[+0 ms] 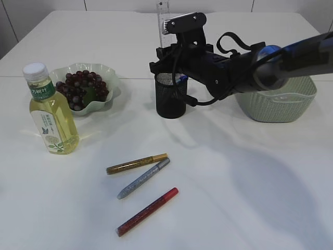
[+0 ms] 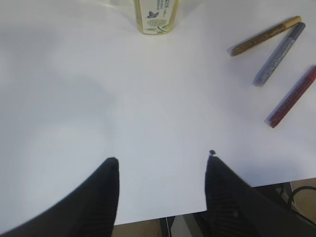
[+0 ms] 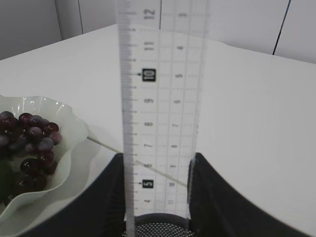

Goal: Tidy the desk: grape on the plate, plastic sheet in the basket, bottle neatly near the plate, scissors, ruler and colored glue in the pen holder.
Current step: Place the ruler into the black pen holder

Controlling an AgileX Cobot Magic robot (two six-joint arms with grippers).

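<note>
Right wrist view: the clear ruler [image 3: 162, 108] is held upright between the 2 black fingers [image 3: 210, 197] of the right gripper [image 3: 157, 192], its lower end entering the mouth of the mesh pen holder [image 3: 158, 230] directly below. In the exterior view the same ruler [image 1: 163, 18] is seen standing tall above the black pen holder [image 1: 170, 95], with the right gripper [image 1: 171, 52] closed on it over the holder's rim. A blue object is glimpsed inside the holder; whether it is the scissors cannot be told.

The grapes [image 1: 82, 87] are already resting on the wavy pale plate [image 1: 107, 71], and the green-labelled bottle [image 1: 49, 110] is standing upright just beside that plate, so those 2 items are judged finished. The pale green basket [image 1: 281, 107] is seen behind the right arm; its contents are hidden, so the plastic sheet's placement cannot be confirmed.

3 glitter glue pens are left lying on the white table [image 1: 234, 182]: the gold one [image 1: 136, 163], the silver one [image 1: 143, 178] and the red one [image 1: 146, 211], near one another and well apart from the holder. The left gripper [image 2: 162, 165] is parked high over the table's near edge, fingers spread moderately and holding nothing. Release of the ruler and collection of the 3 pens are judged outstanding.
</note>
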